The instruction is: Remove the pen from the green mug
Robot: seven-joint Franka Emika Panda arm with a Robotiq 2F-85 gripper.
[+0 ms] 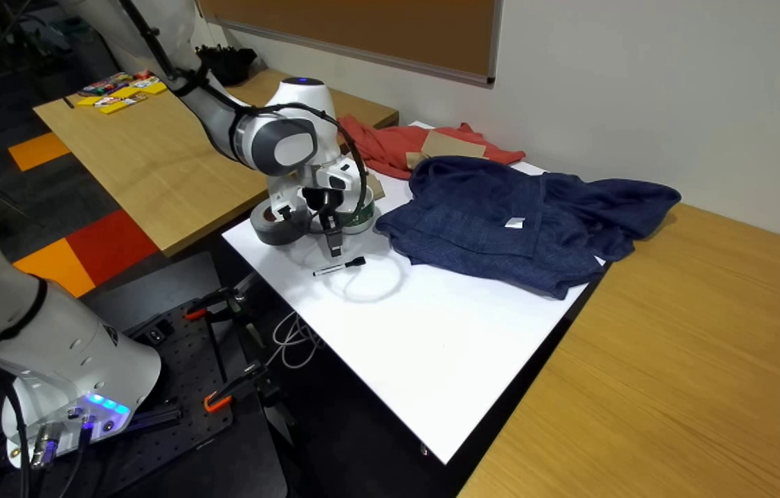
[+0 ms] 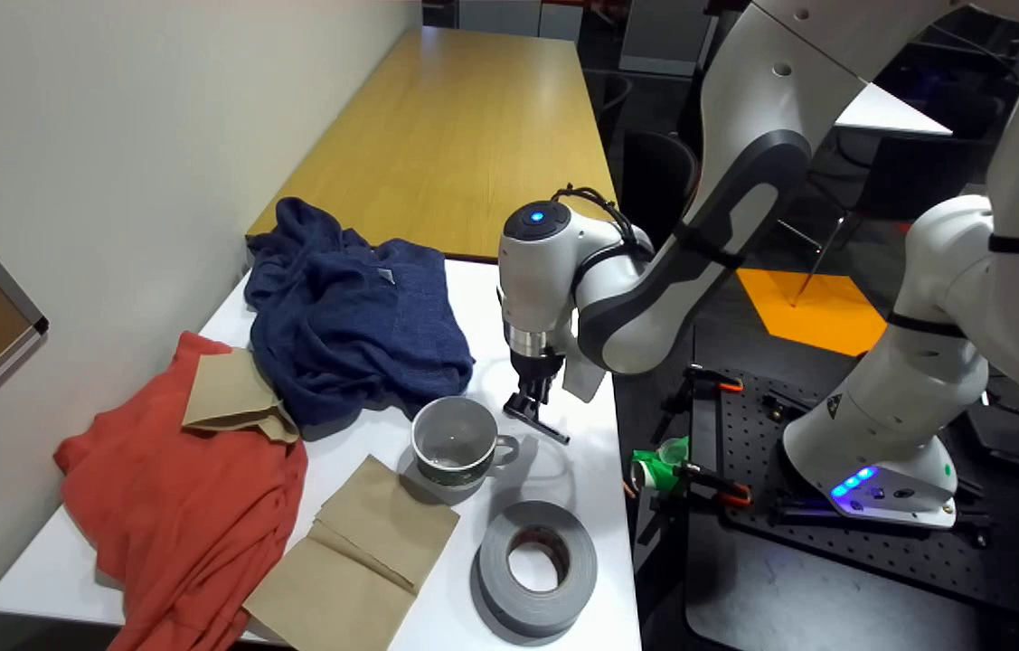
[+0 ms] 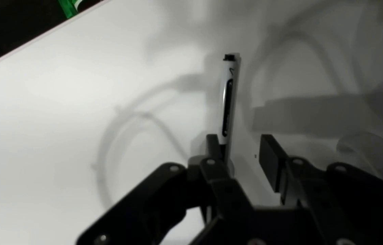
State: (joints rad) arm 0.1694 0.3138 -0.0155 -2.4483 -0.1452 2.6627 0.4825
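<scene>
A white pen with black ends lies on the white table, outside the mug; it shows in an exterior view [image 1: 336, 268] and in the wrist view [image 3: 228, 98]. The pale mug [image 2: 455, 438] with a dark green pattern stands upright on the table, and I see no pen in it. In an exterior view the mug [image 1: 364, 211] is partly hidden behind my gripper [image 1: 332, 242]. My gripper, also in an exterior view [image 2: 538, 418], is open above the pen. In the wrist view the jaws [image 3: 240, 141] are apart, and the left finger partly covers the pen's dark end.
A grey tape roll [image 2: 538, 565] lies near the mug. Brown paper [image 2: 364, 551], a red cloth [image 2: 193, 506] and a dark blue garment [image 2: 355, 325] lie around. The table edge [image 3: 38, 37] is at the wrist view's upper left, with a green object [image 2: 661, 466] beyond.
</scene>
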